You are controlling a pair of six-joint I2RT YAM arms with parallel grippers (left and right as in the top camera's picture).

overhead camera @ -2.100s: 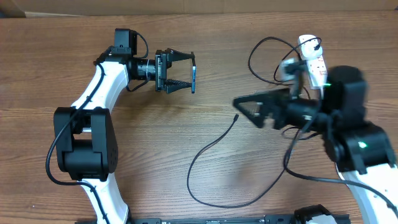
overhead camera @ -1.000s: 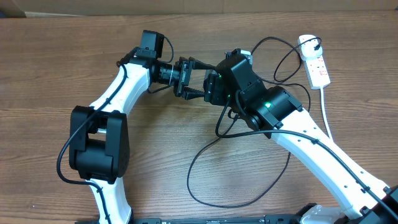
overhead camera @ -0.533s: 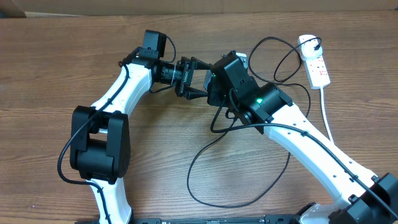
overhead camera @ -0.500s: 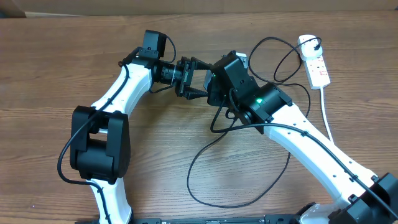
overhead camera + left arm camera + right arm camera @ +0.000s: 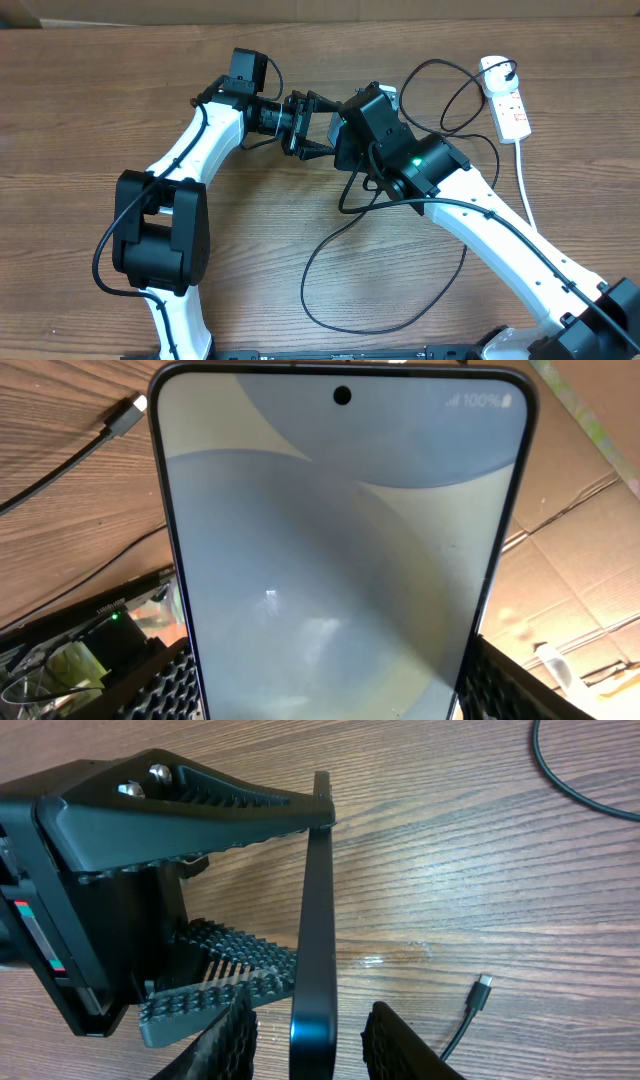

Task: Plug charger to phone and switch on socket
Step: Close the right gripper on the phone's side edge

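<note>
The left gripper (image 5: 316,125) is clamped across the phone (image 5: 340,560), holding it up edge-on. The right gripper (image 5: 312,1020) straddles the phone's free end, fingers apart with a gap on either side. I'd have it pinch the flat faces squarely before the left lets go. The charger (image 5: 304,290) lies loose, its connector tip (image 5: 483,988) unheld. The socket (image 5: 510,105) sits far right.

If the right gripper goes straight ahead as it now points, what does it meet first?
Most likely the phone, standing edge-on between its fingers and held by the left gripper.
</note>
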